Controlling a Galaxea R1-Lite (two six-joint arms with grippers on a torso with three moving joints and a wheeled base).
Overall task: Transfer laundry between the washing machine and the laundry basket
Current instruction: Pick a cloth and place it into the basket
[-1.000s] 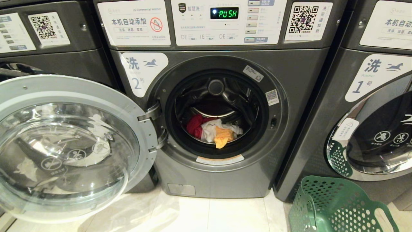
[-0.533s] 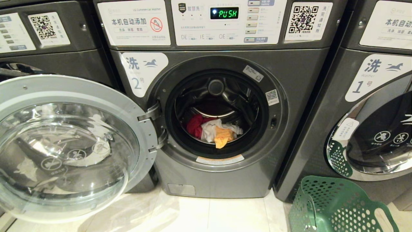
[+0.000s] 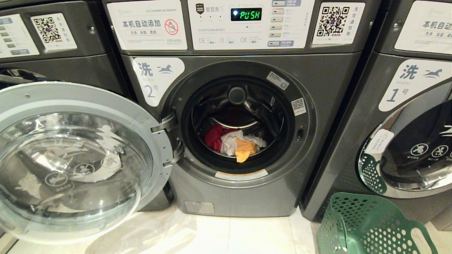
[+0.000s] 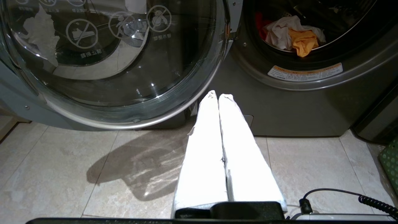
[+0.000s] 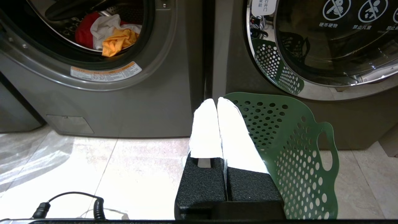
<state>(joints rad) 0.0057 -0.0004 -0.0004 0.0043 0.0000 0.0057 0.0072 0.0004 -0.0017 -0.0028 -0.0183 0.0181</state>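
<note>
The washing machine (image 3: 243, 120) marked 2 fills the middle of the head view, its top cut off above the control panel (image 3: 247, 23), whose display reads PUSH. Its round glass door (image 3: 76, 160) hangs wide open at 9 o'clock from the drum mouth, its lower left edge running out of frame. Inside the drum, low at 6 o'clock, lies the laundry (image 3: 235, 141): a red piece at 9 o'clock of the pile, a white one in the middle and a yellow-orange one in front; no print can be made out on the white cloth, and how far the pile reaches back is hidden in the dark drum. The laundry basket (image 3: 370, 225) stands on the tiled floor (image 3: 247, 236) at 4 o'clock from the drum, just before the machine marked 1 (image 3: 406, 106), its lower half cut off; its inside is hard to see. Neither arm shows in the head view. The left end effector (image 4: 217, 95) hangs over the floor below the open door, fingers pressed together and holding nothing. The right end effector (image 5: 216, 99) hangs beside the basket's rim, likewise closed and empty
</note>
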